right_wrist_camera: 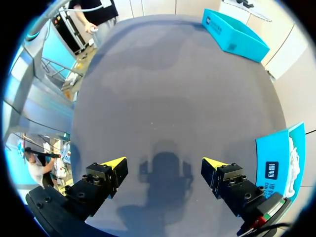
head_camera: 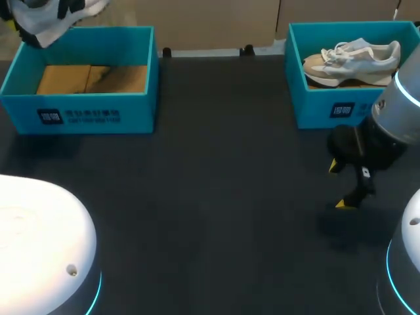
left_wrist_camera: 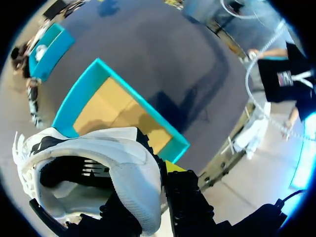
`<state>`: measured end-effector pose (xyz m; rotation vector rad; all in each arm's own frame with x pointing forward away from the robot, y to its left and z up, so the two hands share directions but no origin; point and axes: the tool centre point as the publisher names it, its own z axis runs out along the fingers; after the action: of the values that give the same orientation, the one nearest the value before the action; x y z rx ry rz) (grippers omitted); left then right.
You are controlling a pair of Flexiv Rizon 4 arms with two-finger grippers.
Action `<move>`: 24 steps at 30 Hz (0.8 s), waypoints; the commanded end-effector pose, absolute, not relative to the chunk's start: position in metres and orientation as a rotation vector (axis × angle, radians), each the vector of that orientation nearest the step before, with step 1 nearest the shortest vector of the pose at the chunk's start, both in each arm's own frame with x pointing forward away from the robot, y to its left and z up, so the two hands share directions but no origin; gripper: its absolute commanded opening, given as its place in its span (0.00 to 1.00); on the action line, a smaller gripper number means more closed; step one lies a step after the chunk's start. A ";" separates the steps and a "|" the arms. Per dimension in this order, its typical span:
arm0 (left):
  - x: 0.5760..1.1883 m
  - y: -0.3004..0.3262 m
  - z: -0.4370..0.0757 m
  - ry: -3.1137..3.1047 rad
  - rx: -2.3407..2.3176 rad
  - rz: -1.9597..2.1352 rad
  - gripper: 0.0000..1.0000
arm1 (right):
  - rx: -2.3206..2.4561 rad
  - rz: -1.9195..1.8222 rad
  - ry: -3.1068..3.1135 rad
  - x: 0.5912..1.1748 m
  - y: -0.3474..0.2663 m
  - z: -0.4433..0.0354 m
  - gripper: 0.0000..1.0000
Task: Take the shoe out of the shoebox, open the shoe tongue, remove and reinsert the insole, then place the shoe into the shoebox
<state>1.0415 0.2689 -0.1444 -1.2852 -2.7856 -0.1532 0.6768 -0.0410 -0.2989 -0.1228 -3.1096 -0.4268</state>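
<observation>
A white shoe with black trim (head_camera: 49, 16) hangs above the far left corner of the left teal shoebox (head_camera: 79, 115). In the left wrist view my left gripper (left_wrist_camera: 148, 185) is shut on the white shoe's (left_wrist_camera: 123, 163) heel collar. One yellow fingertip (left_wrist_camera: 173, 167) shows outside the collar; the other is hidden inside the shoe. The box (left_wrist_camera: 81, 94) lies below with bare cardboard in its bottom. My right gripper (head_camera: 344, 185) hangs open over the dark table in front of the right shoebox (head_camera: 328, 108), with nothing between its fingers (right_wrist_camera: 116, 165).
The right teal shoebox holds a beige and white sneaker (head_camera: 354, 59). In the right wrist view that box's wall (right_wrist_camera: 276, 165) is just beside my right gripper (right_wrist_camera: 165, 165), and the left box (right_wrist_camera: 234, 32) is far across the table. Bare dark table (head_camera: 223, 184) lies between the boxes.
</observation>
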 end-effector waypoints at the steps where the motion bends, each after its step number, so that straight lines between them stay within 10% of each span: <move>1: 1.035 0.267 -0.143 -2.718 -1.421 -0.227 0.00 | -0.121 -0.428 -3.112 0.676 -0.041 -0.300 1.00; 24: 1.052 0.310 -0.183 -2.161 -2.159 -0.608 0.00 | -0.121 -0.428 -3.112 0.676 -0.041 -0.300 1.00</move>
<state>1.0599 0.3089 -0.1838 -2.0999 -2.1869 -0.5436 0.6768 -0.0409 -0.2989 -0.1224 -3.1097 -0.4268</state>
